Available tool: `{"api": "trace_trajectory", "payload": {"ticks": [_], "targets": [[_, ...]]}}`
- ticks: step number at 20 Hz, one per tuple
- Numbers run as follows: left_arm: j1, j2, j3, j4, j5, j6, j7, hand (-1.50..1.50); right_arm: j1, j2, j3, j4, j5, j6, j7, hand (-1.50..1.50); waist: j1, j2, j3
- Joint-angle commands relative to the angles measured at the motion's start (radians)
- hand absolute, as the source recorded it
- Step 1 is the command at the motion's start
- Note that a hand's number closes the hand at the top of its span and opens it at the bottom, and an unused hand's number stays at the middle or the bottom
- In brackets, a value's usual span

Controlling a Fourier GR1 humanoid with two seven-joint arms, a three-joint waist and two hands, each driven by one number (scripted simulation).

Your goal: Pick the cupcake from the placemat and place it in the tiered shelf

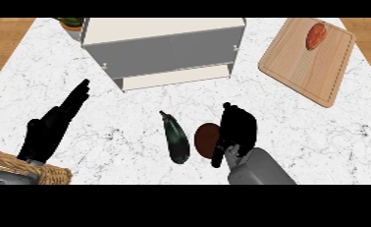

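Holding: our right hand [237, 131] is curling its fingers around a brown round item [206, 140], apparently the cupcake, low on the marble counter [304, 132].
Left hand [52, 123]: resting open, fingers straight, beside a wicker basket [33, 172] at the lower-left edge.
Eggplant [176, 137]: lying just left of the cupcake.
Tiered shelf [163, 49]: standing at the far edge, bare counter between.
Cutting board [308, 59]: sitting far right.

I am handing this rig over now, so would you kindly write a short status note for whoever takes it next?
Right robot hand: curled beside the brown cupcake, low on the counter; whether it grips is unclear.
Left robot hand: open, resting at the view's left.
Tiered shelf: at the back, cupcake not yet inside.
A dark eggplant lies just left of the cupcake.
Left: lift the cupcake and set it in the shelf.
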Motion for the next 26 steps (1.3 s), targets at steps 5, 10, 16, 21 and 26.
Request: {"api": "trace_trajectory", "payload": {"ticks": [5, 10, 16, 21, 26], "targets": [[0.015, -0.121, -0.019, 0.118, 0.016, 0.025, -0.019, 0.00, -0.017, 0.063, 0.029, 0.085, 0.074, 0.018, 0.099, 1.50, 0.003, 0.033, -0.031], [0.031, -0.124, -0.034, 0.104, -0.004, 0.024, -0.014, 0.00, -0.030, 0.063, 0.020, 0.101, 0.119, 0.015, 0.081, 1.50, 0.008, 0.033, -0.031], [0.067, -0.110, -0.014, 0.084, 0.008, 0.011, -0.018, 0.00, 0.056, 0.043, 0.074, -0.052, 0.206, 0.041, 0.039, 1.50, -0.008, 0.022, -0.030], [0.051, -0.160, -0.042, 0.098, -0.032, 0.051, -0.012, 0.00, 0.008, 0.040, 0.042, -0.151, 0.158, 0.075, -0.113, 1.50, -0.012, 0.026, -0.029], [0.058, -0.130, -0.008, 0.076, -0.009, 0.033, 0.011, 0.00, 0.054, 0.044, 0.079, -0.336, 0.237, 0.071, -0.054, 1.50, -0.024, 0.019, -0.030]]}}
